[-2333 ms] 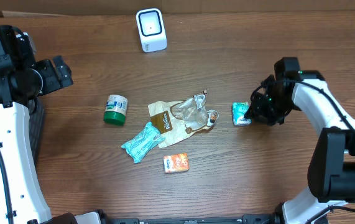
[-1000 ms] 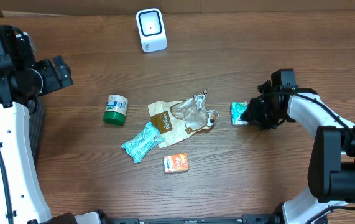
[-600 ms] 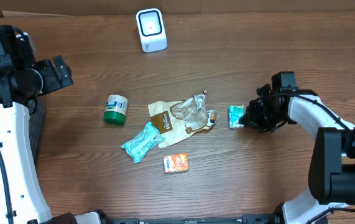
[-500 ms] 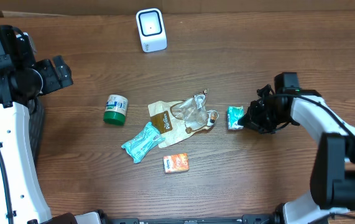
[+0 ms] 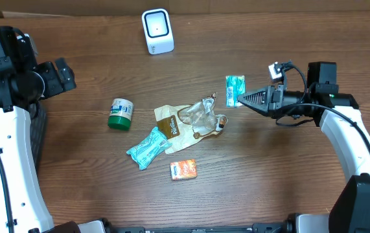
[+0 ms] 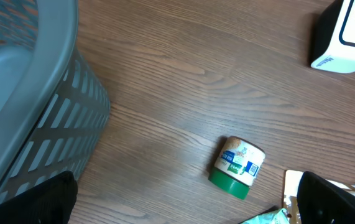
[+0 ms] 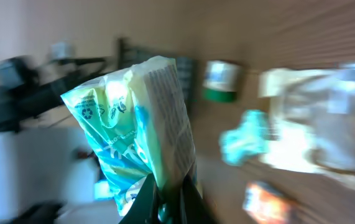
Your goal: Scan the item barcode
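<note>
Green packet (image 5: 235,90) pinched in the right pincer (image 5: 242,98), which is closed tight on its edge.
I see the packet held off the bench (image 5: 269,181), right of the middle, well apart from the white scanner (image 5: 157,30) at the far edge. A crumpled bag (image 5: 191,121), teal pouch (image 5: 148,147) and orange box (image 5: 184,169) lie mid-bench, with a green-lidded jar (image 5: 120,113) further left. My left pincer (image 6: 186,200) hangs spread wide and empty beside the grey basket (image 6: 15,93).
</note>
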`<state>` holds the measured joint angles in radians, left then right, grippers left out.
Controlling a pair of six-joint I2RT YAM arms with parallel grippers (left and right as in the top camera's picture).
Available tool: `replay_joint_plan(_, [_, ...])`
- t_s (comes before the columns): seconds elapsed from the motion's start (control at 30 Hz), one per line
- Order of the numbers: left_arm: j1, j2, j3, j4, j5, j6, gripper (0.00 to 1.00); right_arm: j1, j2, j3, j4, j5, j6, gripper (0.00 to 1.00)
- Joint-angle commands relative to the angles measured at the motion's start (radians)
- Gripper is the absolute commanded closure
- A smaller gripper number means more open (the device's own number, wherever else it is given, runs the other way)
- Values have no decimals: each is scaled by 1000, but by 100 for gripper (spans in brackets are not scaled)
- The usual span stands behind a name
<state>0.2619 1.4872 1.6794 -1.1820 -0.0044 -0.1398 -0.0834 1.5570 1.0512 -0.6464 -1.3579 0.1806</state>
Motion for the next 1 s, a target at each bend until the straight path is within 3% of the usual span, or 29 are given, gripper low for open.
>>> replay_joint_plan(0.0, [1, -16, -2, 3, -5, 5, 0, -2, -8, 16, 24, -212, 43, 96])
replay_joint_plan(0.33, [1, -16, -2, 4, -5, 5, 1, -1, -8, 16, 75, -211, 237, 96])
replay_joint_plan(0.8, [1, -16, -2, 4, -5, 5, 0, -1, -8, 16, 104, -196, 236, 96])
replay_joint_plan(0.97, [1, -16, -2, 3, -5, 5, 0, 37, -8, 16, 65, -21, 204, 96])
